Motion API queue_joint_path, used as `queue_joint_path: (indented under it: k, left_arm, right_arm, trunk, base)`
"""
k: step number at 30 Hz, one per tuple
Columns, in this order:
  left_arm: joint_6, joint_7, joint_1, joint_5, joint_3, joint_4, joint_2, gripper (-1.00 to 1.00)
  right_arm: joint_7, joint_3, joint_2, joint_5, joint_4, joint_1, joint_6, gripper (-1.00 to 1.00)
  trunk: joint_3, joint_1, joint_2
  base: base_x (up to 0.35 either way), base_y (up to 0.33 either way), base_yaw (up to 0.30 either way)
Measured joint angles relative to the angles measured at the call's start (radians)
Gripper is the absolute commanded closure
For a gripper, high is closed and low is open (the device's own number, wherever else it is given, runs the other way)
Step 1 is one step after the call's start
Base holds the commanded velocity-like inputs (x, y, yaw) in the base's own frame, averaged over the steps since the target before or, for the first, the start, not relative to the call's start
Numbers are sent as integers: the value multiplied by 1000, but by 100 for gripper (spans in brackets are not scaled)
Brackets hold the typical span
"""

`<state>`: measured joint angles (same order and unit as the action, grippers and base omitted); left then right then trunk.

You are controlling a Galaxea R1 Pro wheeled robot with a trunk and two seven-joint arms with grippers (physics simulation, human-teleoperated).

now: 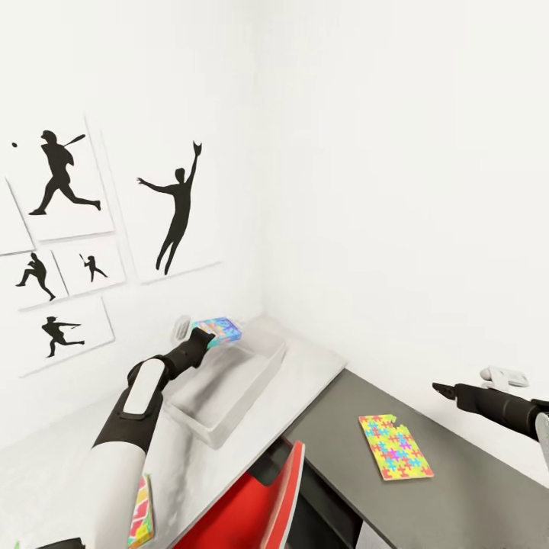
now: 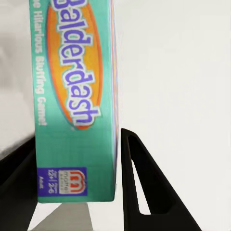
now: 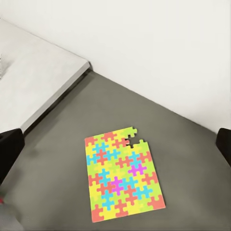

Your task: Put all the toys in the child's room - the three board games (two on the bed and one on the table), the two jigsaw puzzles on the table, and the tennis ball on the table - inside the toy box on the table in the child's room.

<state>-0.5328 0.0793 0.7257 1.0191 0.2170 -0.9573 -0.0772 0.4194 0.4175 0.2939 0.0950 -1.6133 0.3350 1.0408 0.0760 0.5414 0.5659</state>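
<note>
My left gripper (image 1: 204,335) is shut on a board game (image 1: 219,329), a thin blue-green box printed "Balderdash" (image 2: 77,96). It holds the box roughly flat above the far end of the toy box (image 1: 248,396), a shallow light grey tray on the table (image 1: 313,362). The black fingers (image 2: 144,192) press on both flat faces of the box. One jigsaw puzzle (image 1: 395,446) lies flat on the lower dark grey cabinet top (image 1: 457,488). My right gripper (image 1: 442,390) hovers open to the right of that puzzle (image 3: 122,175), with nothing between its fingers (image 3: 9,149).
A red chair (image 1: 267,488) stands tucked against the table's near side. A colourful flat thing (image 1: 142,511) rests on the table near my left elbow. White walls close in behind, the left one hung with black baseball silhouettes (image 1: 61,175). The table's edge (image 3: 57,96) borders the cabinet top.
</note>
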Motion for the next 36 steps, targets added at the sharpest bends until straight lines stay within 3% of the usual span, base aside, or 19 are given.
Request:
queue_joint_path:
  k: [5, 17, 36]
  left_arm:
    - [11, -5, -28, 6, 20, -2, 10, 100]
    - [14, -6, -36, 10, 44, -15, 25, 100]
    - [14, -6, -37, 5, 52, -18, 31, 100]
  right_arm:
    - [0, -20, 4, -1, 0, -1, 0, -100]
    - [0, -27, 5, -1, 0, -2, 0, -100]
    - [0, -27, 5, -1, 0, -2, 0, -100]
  trunk:
    - [0, 0, 0]
    - [0, 0, 0]
    - [0, 0, 0]
  base:
    - [0, 0, -11]
    - [-10, 0, -2]
    - [8, -80, -1]
